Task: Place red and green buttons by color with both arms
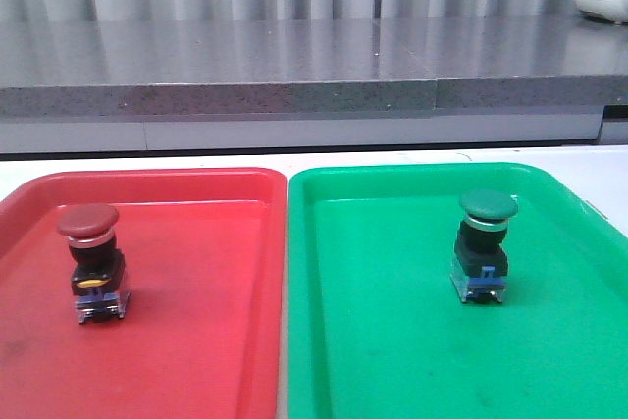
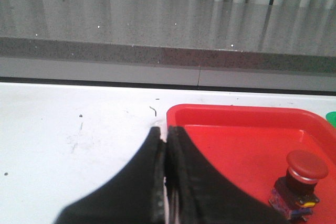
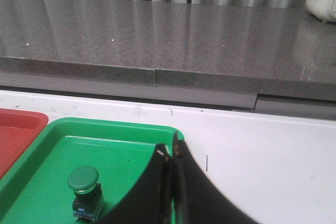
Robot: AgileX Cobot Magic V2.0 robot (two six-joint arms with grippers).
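A red button (image 1: 90,262) stands upright in the red tray (image 1: 196,340), toward the left side of that tray, while a green button (image 1: 484,245) stands upright in the green tray (image 1: 412,360), toward its right side; the two trays sit side by side on a white surface (image 2: 63,129). By colour, both buttons appear to be already sorted.

Neither arm shows in the front view. In the left wrist view the left end effector (image 2: 166,145) has its fingers pressed together and holds nothing, poised near the tray's corner with the red button off to one side, well apart. In the right wrist view the right end effector (image 3: 172,153) is likewise closed on itself and empty, near the green tray's rim, apart from the green button.

Each button looks like a small, rigid switch: a smooth domed cap on a narrower collar, a blocky black body and a clear base with a coloured mark, yellow on the red one, blue on the green. They are likely light and hard, not fragile, but top-heavy enough to tip if nudged at the cap. The rounded cap would probably slip between fingers; the flat-sided black body below the collar looks the surest place to grip, squarely from both sides.
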